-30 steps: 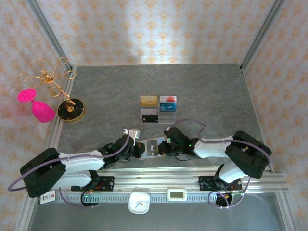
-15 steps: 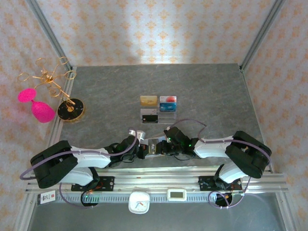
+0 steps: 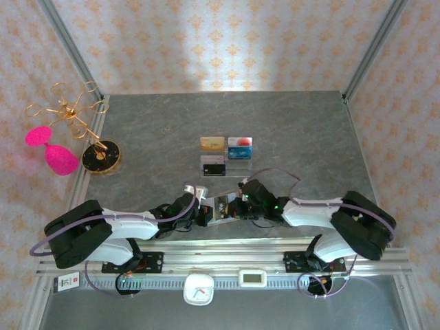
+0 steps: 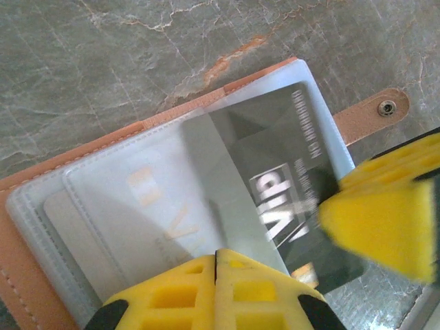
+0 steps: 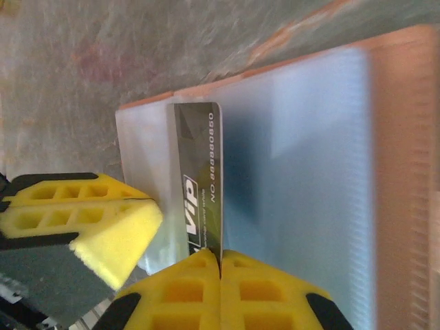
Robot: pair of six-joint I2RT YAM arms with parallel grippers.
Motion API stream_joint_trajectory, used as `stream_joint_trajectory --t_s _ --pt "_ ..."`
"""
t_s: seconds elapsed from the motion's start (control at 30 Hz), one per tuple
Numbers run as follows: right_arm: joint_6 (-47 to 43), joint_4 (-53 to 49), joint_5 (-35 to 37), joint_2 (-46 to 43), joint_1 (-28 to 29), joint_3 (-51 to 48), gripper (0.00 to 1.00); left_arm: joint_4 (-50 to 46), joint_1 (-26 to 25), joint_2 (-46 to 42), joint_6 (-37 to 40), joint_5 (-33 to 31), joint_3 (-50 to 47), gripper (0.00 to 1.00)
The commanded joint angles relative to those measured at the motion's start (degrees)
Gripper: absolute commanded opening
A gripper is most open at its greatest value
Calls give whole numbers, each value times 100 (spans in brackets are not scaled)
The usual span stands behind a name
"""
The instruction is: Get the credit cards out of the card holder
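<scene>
Grey marbled tabletop (image 3: 289,130), patterned walls round it. The left arm (image 3: 124,227) and right arm (image 3: 323,210) both reach in low and meet at the near edge, centre.

Far left is a gold wire rack (image 3: 69,113) on a round black-and-gold base (image 3: 102,156), with one pink glass (image 3: 60,159) beside it. A white timer (image 3: 199,289) sits on the rail in front of the arm bases.

The card holder (image 3: 218,210) lies open on the tabletop between the two claws, pinkish-tan leather with bluish clear sleeves (image 4: 137,185) fanned on top.

A clear acrylic stand (image 3: 239,166) sits mid-tabletop, well apart from the holder. It holds a gold card (image 3: 212,143), a blue-and-red card (image 3: 240,146) and a black card (image 3: 214,167).

The left claw (image 4: 216,265) is clenched, fingertips together at the near edge of the sleeves. Cannot tell if a sleeve is pinched between them.

The right claw (image 5: 220,265) is clenched on the dark card (image 4: 275,158). The card's end runs into the seam between its yellow fingers (image 5: 268,289).

The dark card has VIP lettering. It is partway out of the top sleeve, angled toward the right claw, its far end under the clear plastic.

A pale grey card (image 4: 75,227) sits inside a lower sleeve.

The snap tab (image 4: 375,113) sticks out of the holder's edge, flat on the tabletop, just beside the right claw.
</scene>
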Motion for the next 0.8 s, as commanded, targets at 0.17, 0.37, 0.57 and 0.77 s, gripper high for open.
stream_joint_trajectory --t_s 0.17,0.37,0.57,0.77 --pt "-507 -904 738 -1696 -349 -172 0 -522 352 -863 -75 -68 159 0" --pt "-787 -745 976 -2388 -377 154 0 -286 822 -2495 -15 -223 376 35" --pt "-617 628 846 -2364 -379 307 0 572 1130 -2825 -132 498 255 53" --pt "-227 2168 817 -2136 -289 336 0 2411 1127 -2722 -754 930 -243 58"
